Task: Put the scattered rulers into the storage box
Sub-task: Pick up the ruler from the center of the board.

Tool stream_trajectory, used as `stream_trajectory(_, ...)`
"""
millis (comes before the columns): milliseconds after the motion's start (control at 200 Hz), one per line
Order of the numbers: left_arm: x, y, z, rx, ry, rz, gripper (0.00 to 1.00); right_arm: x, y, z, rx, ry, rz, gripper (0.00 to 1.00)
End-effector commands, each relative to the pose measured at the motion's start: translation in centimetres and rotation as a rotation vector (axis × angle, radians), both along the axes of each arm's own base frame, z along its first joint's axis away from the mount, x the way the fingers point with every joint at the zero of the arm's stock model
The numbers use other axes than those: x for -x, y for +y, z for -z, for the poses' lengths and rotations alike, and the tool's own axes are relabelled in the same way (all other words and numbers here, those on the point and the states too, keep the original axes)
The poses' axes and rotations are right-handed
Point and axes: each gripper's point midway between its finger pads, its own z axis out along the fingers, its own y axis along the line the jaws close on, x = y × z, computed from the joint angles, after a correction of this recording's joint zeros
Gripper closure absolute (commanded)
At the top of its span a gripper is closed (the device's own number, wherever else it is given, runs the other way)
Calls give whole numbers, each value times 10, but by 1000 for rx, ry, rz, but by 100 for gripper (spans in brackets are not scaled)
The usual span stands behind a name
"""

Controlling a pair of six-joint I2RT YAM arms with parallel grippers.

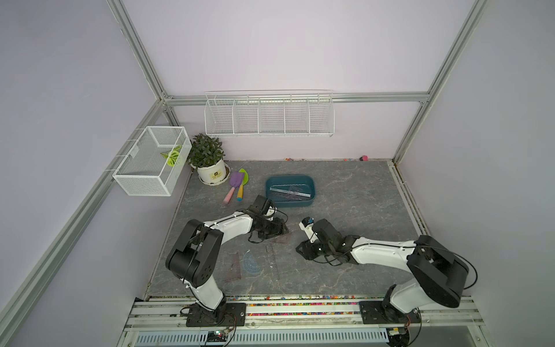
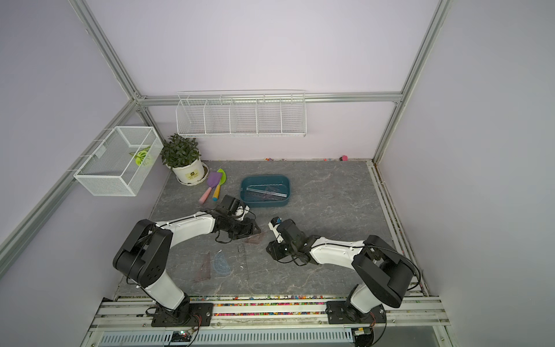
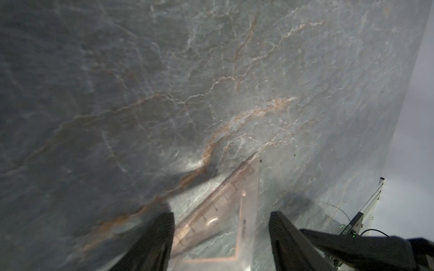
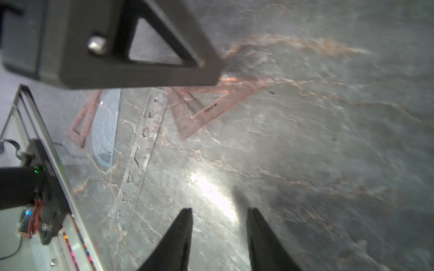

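Note:
The teal storage box (image 1: pixel 294 205) (image 2: pixel 265 205) stands mid-table with see-through rulers (image 1: pixel 289 192) lying inside. A brownish triangle ruler (image 1: pixel 282 239) (image 3: pixel 249 187) (image 4: pixel 211 108) lies flat on the table. My left gripper (image 1: pixel 283 229) (image 3: pixel 222 213) is open just above it, jaws on either side of it. On the table nearer the front lie a straight clear ruler (image 1: pixel 273 261) (image 4: pixel 143 150), a bluish protractor (image 1: pixel 251 263) (image 4: pixel 104 131) and another brownish triangle (image 1: pixel 234 269) (image 4: pixel 84 119). My right gripper (image 1: pixel 300 249) (image 4: pixel 219 210) is open over bare table, holding nothing.
A potted plant (image 1: pixel 210 162) and two toy shovels (image 1: pixel 235 186) sit at the back left. A white mesh basket (image 1: pixel 150 162) hangs on the left wall, a long wire rack (image 1: pixel 268 115) on the back wall. The table's front edge rail (image 1: pixel 300 300) runs between the arm bases.

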Motion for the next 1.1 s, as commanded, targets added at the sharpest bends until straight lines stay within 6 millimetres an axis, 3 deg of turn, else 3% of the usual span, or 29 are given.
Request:
stream_trajectory(0,1,3,5,-4,-5,-13,30,-2,2,6,99,-72,-25,48)
stream_trajectory(235,21,-6,5,53,44,15,31,-1,18,22,149,-80,-61,39)
stream_trajectory(485,42,-23,6,128,92,48,31,-6,3,28,171,-87,-9,40)
stream_trajectory(810,60,-48,-7,213,122,89,31,-18,-32,27,163,-74,84,53)
stream_trajectory(940,67,-49,-9,228,128,86,31,-21,-44,26,155,-73,112,59)
stream_trajectory(1095,75,-44,-10,219,134,83,30,-18,-46,20,130,-71,112,66)
